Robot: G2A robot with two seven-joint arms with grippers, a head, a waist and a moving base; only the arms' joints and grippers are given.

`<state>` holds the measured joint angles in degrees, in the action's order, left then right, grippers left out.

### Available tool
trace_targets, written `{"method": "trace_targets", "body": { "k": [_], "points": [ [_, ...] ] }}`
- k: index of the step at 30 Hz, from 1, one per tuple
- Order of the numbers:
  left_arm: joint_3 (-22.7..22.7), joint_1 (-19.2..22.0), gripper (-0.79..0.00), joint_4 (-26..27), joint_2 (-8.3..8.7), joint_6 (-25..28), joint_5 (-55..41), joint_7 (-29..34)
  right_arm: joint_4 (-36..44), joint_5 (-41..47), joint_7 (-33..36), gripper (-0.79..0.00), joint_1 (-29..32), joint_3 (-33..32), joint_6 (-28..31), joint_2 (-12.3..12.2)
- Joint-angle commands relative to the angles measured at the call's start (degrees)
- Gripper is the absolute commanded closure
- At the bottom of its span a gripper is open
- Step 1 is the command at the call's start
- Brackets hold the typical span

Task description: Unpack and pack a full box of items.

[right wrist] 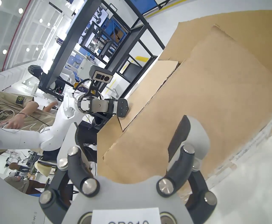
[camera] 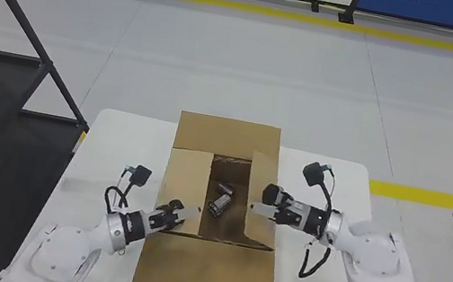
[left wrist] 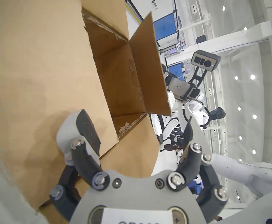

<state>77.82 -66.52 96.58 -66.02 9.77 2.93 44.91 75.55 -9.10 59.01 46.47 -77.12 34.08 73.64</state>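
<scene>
While an open cardboard box [camera: 204, 269] sits mid-table [camera: 115, 149], the left claw [camera: 184, 214], fingers spread wide, touches the left flap [camera: 187, 175] at eight o'clock from the opening. Two small dark items lie inside. At three o'clock, the right claw [camera: 270, 194] is at the outer face of the right flap [camera: 262, 170], fingers apart.

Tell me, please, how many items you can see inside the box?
2: two small dark items lie in the box, in the gap between the left flap and right flap. More may be hidden under those flaps.
</scene>
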Motion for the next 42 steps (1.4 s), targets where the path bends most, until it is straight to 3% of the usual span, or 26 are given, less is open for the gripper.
{"method": "trace_targets", "body": {
  "k": [1, 7, 12, 24, 34, 42],
  "points": [
    [-0.1, -0.2, -0.785, 0.0, 0.07, 0.1, 0.2, 0.0, -2.2, -0.6, -0.6, -0.785, -1.6, 1.9, 0.0, 0.2],
    [-0.2, -0.5, -0.785, -0.1, 0.28, 0.1, 0.3, 0.2, -6.3, -4.6, -4.4, -0.785, -4.5, 5.8, 0.8, 0.6],
    [-0.2, -0.7, -0.785, 0.1, 0.47, 0.1, 0.4, 0.6, -5.7, -10.3, -9.6, -0.785, -4.2, 8.5, 3.1, 0.7],
    [-1.1, -0.7, -0.785, 0.1, 0.73, 0.1, 0.8, 0.5, -4.5, -18.4, -13.8, -0.785, -4.1, 11.9, 2.1, 0.5],
    [-1.8, -0.6, -0.785, -0.2, 0.89, -0.5, 1.5, -0.4, -3.5, -20.4, -16.0, -0.785, -3.8, 13.0, 1.9, 0.2],
    [-0.9, -0.8, -0.785, 1.3, 1.06, 1.1, -0.5, -1.4, -3.9, -15.7, -18.9, -0.785, -2.8, 9.9, 4.6, -0.7]
  ]
}}
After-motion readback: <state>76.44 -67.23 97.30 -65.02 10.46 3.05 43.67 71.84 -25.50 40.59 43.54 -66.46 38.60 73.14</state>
